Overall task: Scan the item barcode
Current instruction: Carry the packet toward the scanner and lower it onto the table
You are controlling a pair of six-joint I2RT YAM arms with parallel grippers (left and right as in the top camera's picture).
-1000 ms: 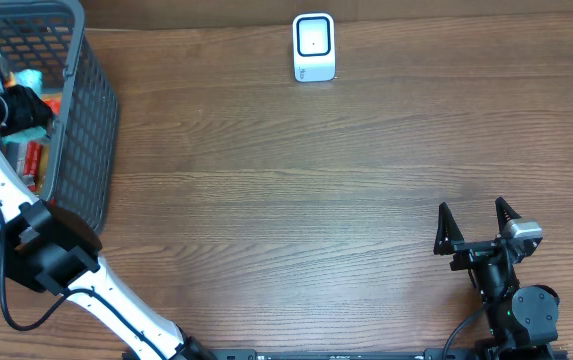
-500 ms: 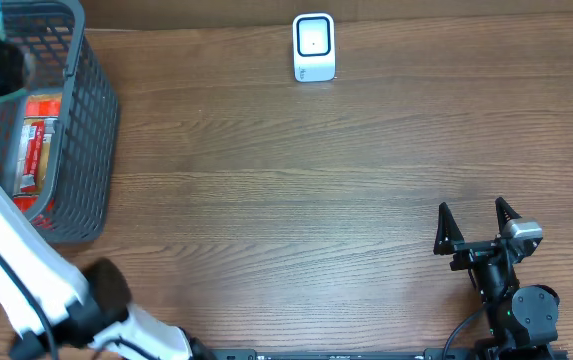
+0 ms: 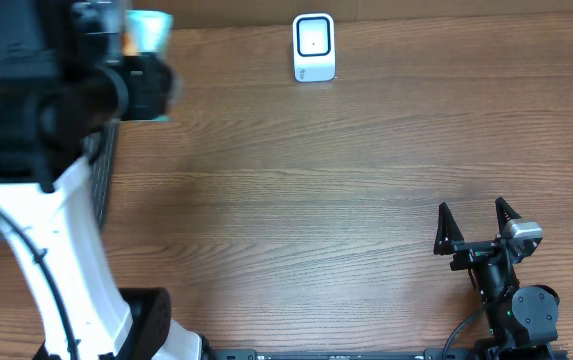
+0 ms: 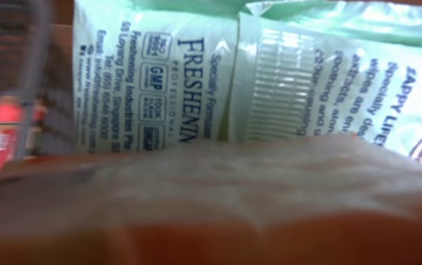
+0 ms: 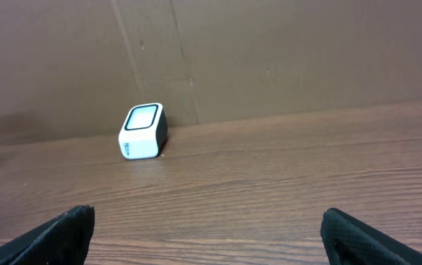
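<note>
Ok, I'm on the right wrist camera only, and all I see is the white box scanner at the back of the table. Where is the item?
Observer: The left tool holds a pale green plastic wipes packet near the far left of the brown wooden table, well left of the white box scanner, not over it.
Operator: Is the barcode showing?
Observer: The left wrist camera shows only small printed text and logos on the packet; no barcode in that view.
Operator: Anything beneath it?
Observer: A grey mesh basket, with only part of one wall showing from overhead.
</note>
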